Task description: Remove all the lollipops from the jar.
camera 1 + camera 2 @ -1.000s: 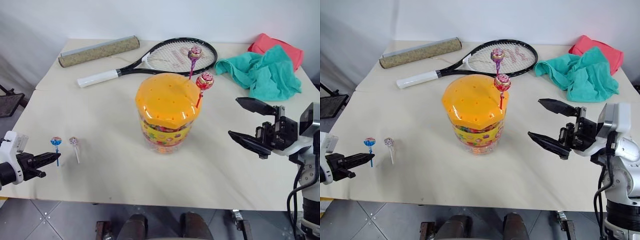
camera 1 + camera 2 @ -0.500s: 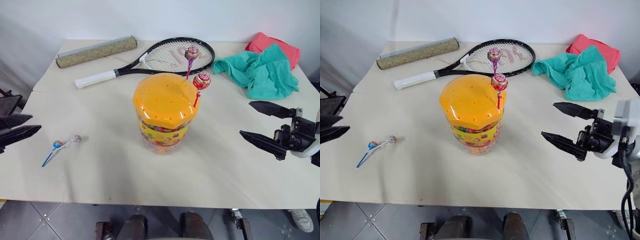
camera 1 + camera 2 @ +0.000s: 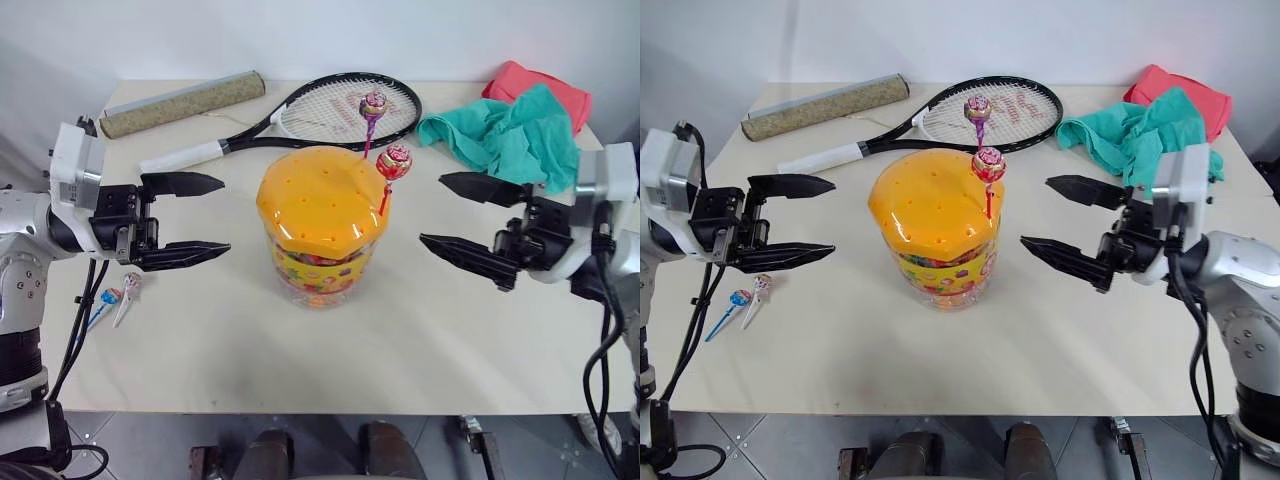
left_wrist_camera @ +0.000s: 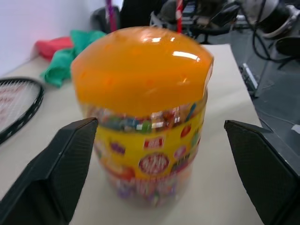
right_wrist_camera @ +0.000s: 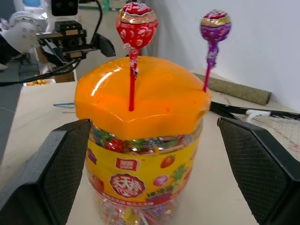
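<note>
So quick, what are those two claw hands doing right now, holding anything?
Left gripper: open, holding nothing, beside the jar.
Right gripper: open, holding nothing, on the jar's other side.

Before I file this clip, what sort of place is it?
Probably a robot test room: a plain table against a white wall, with mixed props on it, a sweets jar, a tennis racket and cloths.
</note>
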Controlling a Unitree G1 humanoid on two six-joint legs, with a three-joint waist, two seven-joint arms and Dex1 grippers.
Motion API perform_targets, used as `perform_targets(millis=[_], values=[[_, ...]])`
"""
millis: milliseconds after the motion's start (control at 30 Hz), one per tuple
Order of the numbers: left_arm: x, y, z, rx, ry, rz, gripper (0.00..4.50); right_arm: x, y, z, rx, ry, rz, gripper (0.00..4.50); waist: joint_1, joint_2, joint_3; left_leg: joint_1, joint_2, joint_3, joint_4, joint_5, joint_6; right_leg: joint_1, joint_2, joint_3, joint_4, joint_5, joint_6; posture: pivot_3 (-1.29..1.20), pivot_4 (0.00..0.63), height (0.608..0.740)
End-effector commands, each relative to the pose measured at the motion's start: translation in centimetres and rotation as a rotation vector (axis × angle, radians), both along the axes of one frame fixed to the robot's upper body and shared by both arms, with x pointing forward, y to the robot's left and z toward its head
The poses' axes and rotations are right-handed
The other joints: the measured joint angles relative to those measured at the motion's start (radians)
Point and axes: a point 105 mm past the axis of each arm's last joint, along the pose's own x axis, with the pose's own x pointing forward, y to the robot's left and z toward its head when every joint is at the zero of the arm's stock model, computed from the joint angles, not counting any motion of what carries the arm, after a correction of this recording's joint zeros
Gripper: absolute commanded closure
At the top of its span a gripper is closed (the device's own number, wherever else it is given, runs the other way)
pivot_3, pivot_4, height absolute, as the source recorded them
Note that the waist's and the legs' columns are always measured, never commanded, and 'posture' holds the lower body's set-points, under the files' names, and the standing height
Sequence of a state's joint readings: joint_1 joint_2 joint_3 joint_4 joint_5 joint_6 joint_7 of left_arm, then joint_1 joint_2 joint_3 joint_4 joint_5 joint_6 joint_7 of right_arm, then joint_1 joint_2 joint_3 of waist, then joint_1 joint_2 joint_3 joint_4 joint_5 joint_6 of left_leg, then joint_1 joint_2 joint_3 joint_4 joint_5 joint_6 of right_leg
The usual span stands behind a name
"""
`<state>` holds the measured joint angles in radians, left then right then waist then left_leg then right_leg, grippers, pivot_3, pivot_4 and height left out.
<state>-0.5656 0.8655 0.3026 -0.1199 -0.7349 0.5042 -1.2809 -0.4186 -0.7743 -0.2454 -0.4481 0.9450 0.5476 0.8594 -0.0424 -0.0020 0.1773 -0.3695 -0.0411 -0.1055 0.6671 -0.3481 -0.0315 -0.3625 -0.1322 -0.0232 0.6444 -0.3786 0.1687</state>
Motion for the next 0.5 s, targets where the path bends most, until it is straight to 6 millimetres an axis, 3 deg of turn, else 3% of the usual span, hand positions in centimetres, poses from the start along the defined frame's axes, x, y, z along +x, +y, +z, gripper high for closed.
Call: perform_targets(millis=[33, 267, 500], values=[[-0.8, -0.6, 0.8, -0.043, -0.043, -0.031, 0.01, 0.0, 1.2, 0.5, -0.005, -0.040, 0.021, 0.19, 0.002, 0.000, 0.000, 0.000, 0.000, 0.000, 0.000, 0.000, 0.000, 0.000, 0.000, 0.000, 0.000, 0.000, 0.000, 0.00, 0.150, 0.740], [-1.1, -0.3, 0.4, -0.096, -0.054, 0.010, 0.00, 0.9, 3.0, 0.7, 0.012, -0.049, 0.055, 2.15, 0.009, 0.000, 0.000, 0.000, 0.000, -0.007, 0.001, 0.000, 0.000, 0.000, -0.001, 0.001, 0.000, 0.000, 0.000, 0.00, 0.150, 0.740], [-0.9, 3.3, -1.2, -0.133, 0.002, 0.148, 0.00, 0.5, 3.3, 1.4, 0.051, -0.081, 0.111, 4.47, 0.011, 0.000, 0.000, 0.000, 0.000, -0.009, 0.001, 0.000, 0.000, 0.000, -0.001, 0.001, 0.000, 0.000, 0.000, 0.00, 0.150, 0.740]])
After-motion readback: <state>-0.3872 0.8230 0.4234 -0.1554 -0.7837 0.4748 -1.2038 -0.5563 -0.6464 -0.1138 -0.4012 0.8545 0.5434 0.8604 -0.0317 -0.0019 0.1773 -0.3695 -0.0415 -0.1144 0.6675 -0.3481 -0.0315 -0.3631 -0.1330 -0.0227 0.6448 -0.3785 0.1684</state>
